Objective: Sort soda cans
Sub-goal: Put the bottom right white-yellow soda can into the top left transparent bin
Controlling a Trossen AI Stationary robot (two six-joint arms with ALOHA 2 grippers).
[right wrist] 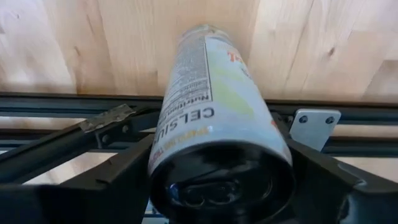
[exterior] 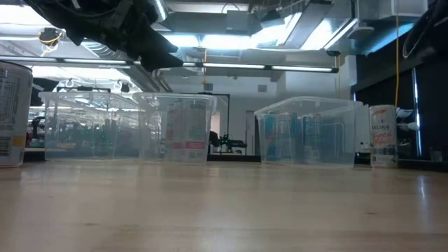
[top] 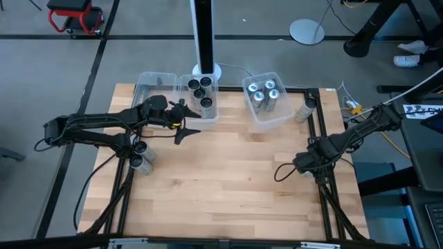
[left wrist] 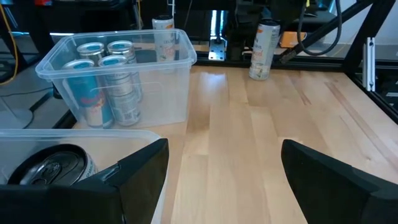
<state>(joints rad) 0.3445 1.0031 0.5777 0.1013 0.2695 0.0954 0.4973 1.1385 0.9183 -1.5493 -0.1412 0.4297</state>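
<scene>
Right gripper (right wrist: pixel 217 186) pinches a white can (right wrist: pixel 214 106) at the table's right edge; left gripper (top: pixel 185 124) hangs spread and empty beside the bins.

The held can stands upright between the right fingers, its dark end toward the wrist, over the black frame rail (right wrist: pixel 62 102) along the wooden table (top: pixel 228 180). Just beyond the left gripper stands a clear bin (top: pixel 199 97) with dark cans (top: pixel 201 93); an empty bin (top: pixel 151 86) touches that one on the side toward the left arm's base. Ahead of the spread left fingers, across bare wood, a third bin (left wrist: pixel 118 74) holds silver cans (left wrist: pixel 109 81), and one loose can (left wrist: pixel 264 50) stands past it. Two more cans (top: pixel 140 155) stand behind the left gripper, under its arm.
</scene>
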